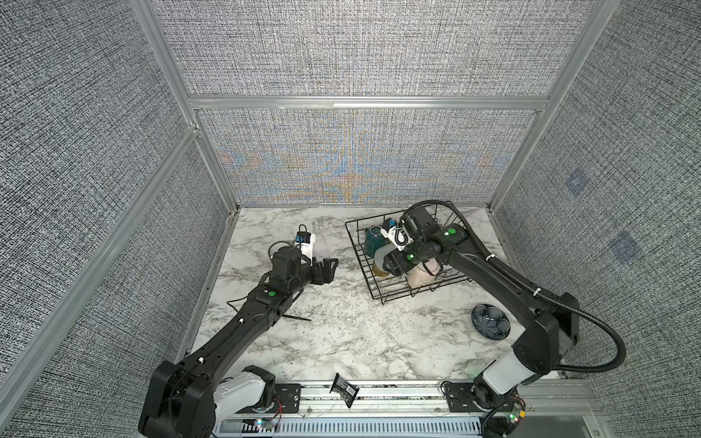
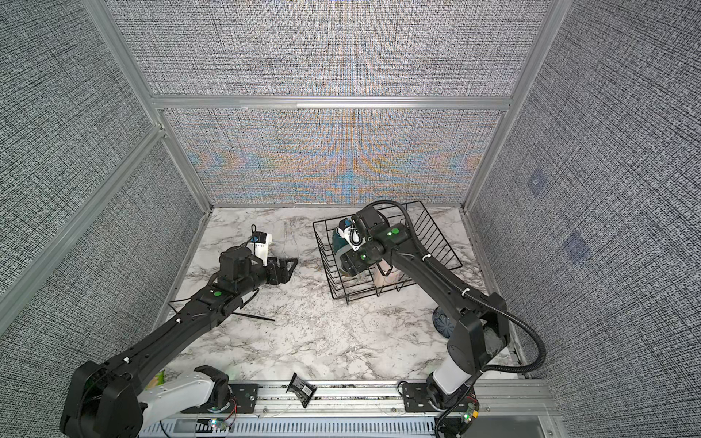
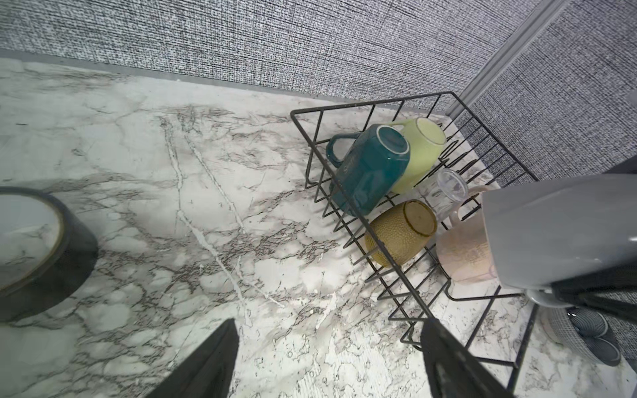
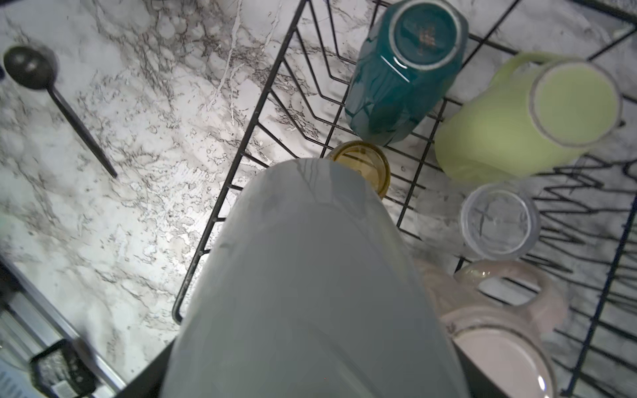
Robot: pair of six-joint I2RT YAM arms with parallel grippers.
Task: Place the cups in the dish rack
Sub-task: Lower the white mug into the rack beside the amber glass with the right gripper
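Above the dish rack point(image 1: 362, 261), right jaws grasp the grey mug point(image 3: 558, 234) over amber tumbler point(image 3: 401, 232); left jaws released.

You're looking into a three-sided booth. The back wall point(image 1: 364, 49) is grey woven fabric panelling, split by a horizontal aluminium rail point(image 1: 368, 101). Below it, the lower panel point(image 1: 364, 155) shimmers with blue and orange moiré bands in both top views. The left wall point(image 1: 76, 151) and right wall point(image 1: 626, 132) carry the same weave, framed by aluminium posts point(image 1: 521, 159). Two faint bluish square patches point(image 1: 576, 182) sit on the right wall. Your worktop point(image 1: 341, 341) is white marble pattern with grey veining, meeting the panels at a grey skirting strip point(image 3: 206, 78). An aluminium extrusion point(image 1: 398, 394) runs along the near edge. The light is even, the shadows soft.
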